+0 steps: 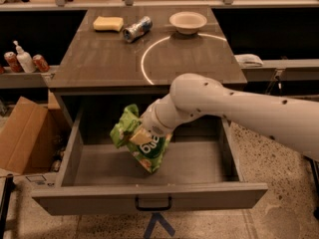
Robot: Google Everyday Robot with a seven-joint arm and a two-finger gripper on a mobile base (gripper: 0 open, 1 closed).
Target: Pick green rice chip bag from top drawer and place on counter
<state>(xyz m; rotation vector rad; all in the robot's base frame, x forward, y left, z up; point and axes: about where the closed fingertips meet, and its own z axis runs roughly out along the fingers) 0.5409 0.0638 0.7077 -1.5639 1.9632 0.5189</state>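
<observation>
Step in hand: lift-out. Gripper point(140, 135) sits centre frame, inside the top drawer point(149, 197), clamped on the green rice chip bag point(150, 154) at its upper half. Bag looks clear of the drawer floor and hangs in the open box, left of centre, apart from the side walls. Long axis runs diagonally, with the crumpled end toward upper left and the free end pointing lower right at the drawer front. Next move, my read: raise until the low end clears the counter point(104, 59) edge, then carry toward upper frame. Bowl point(188, 21), can point(137, 29) and sponge point(108, 23) line the far edge, so set down nearer.
</observation>
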